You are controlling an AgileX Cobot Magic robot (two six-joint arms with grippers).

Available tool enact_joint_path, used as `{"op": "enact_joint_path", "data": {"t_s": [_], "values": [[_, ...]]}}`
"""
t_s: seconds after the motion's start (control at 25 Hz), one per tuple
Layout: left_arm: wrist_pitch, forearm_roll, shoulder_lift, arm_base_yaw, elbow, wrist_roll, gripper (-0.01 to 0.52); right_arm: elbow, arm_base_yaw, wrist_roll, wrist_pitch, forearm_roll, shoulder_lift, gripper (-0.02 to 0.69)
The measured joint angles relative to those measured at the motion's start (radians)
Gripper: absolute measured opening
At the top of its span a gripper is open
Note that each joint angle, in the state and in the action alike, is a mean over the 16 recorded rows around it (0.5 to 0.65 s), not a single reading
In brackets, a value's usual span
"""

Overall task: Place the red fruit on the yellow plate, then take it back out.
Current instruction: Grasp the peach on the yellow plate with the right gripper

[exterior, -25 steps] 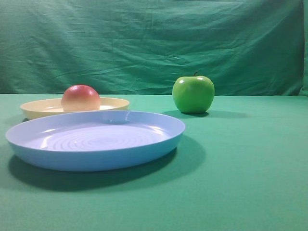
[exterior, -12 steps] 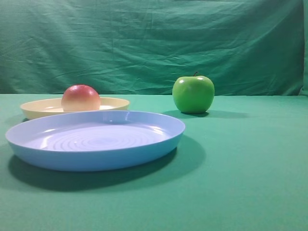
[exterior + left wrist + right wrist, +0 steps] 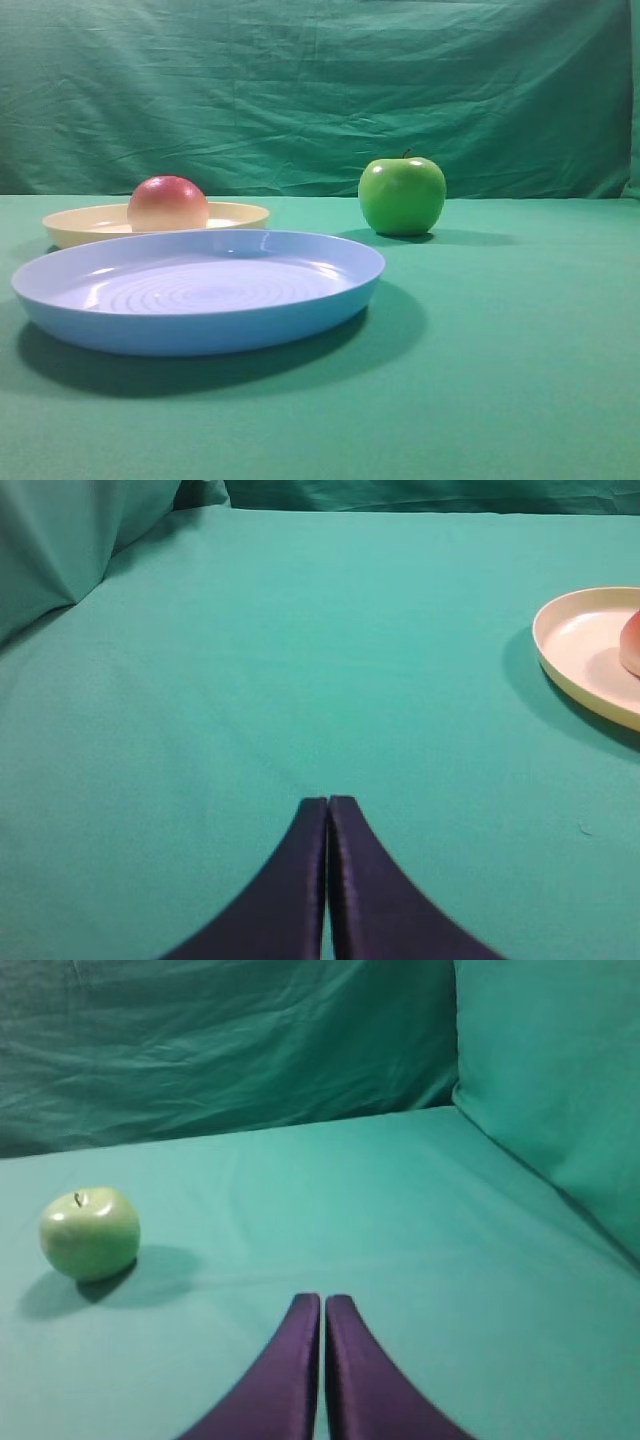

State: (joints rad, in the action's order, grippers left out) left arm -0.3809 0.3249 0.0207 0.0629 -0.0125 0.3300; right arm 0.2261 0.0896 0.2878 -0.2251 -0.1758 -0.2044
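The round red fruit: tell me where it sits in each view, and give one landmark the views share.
Exterior high: the round red fruit sits left of centre, in the shallow cream-yellow plastic plate, behind the larger light blue plate.
Left wrist: only a sliver of the fruit shows at the right edge, on the same yellow plate.
Right wrist: not in it.
Shared landmark: the green cloth-covered table appears in all three views.

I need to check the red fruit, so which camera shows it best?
The exterior high view: the red fruit sits whole on the yellow plate. The left wrist view catches only its edge at the frame border; the right wrist view misses it.
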Motion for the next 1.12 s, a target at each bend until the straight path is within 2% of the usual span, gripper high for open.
{"op": "enact_joint_path", "data": {"t_s": [0.24,0.68,0.92,1.12], "values": [[0.0,0.0,0.0,0.0,0.0,0.0,0.0,0.17,0.088,0.01,-0.031,0.002,-0.191,0.0],[0.0,0.0,0.0,0.0,0.0,0.0,0.0,0.384,0.334,0.011,-0.072,0.005,-0.596,0.0],[0.0,0.0,0.0,0.0,0.0,0.0,0.0,0.447,0.421,0.012,-0.001,0.009,-0.81,0.0],[0.0,0.0,0.0,0.0,0.0,0.0,0.0,0.469,0.458,0.025,0.134,0.014,-0.963,0.0]]}}
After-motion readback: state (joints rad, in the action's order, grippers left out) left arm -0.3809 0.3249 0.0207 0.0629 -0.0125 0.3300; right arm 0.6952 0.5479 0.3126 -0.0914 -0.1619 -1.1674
